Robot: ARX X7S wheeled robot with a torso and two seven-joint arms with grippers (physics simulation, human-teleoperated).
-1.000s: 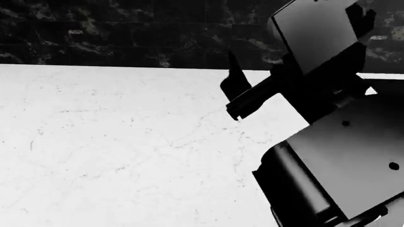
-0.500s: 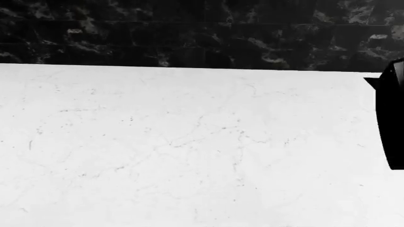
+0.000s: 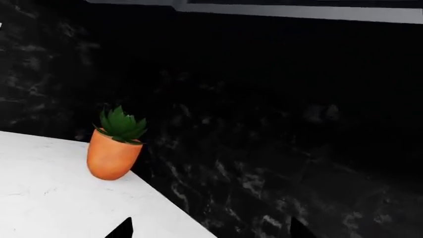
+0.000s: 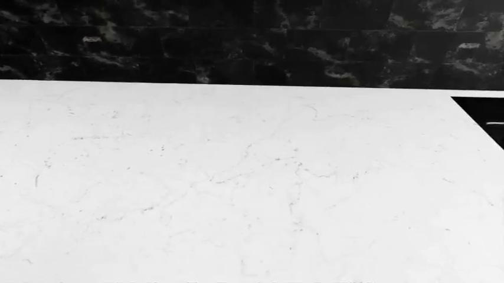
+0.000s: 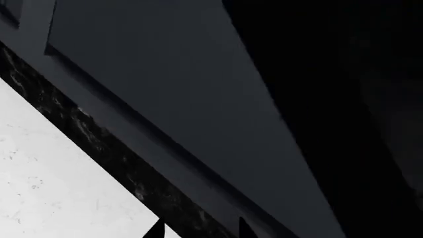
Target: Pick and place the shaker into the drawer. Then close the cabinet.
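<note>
The shaker and the drawer are out of view in all three views; the cabinet's dark front shows in the right wrist view. My left gripper (image 3: 211, 231) shows only as two dark fingertips (image 3: 124, 229) set wide apart, open and empty, over the edge of the white marble counter (image 3: 46, 198). My right gripper (image 5: 200, 231) also shows just two dark tips a little apart, open with nothing between them, over the counter's back edge (image 5: 53, 188). Neither gripper appears in the head view.
An orange pot with a green plant (image 3: 114, 157) stands on the counter by the black marble backsplash (image 3: 264, 163). A dark matte panelled front (image 5: 172, 84) hangs above the backsplash strip (image 5: 99, 144). A dark cut-out (image 4: 485, 115) sits at the counter's right edge.
The right arm, which filled the head view's right side a second ago, has swung out of it to the right. The counter has not changed.
</note>
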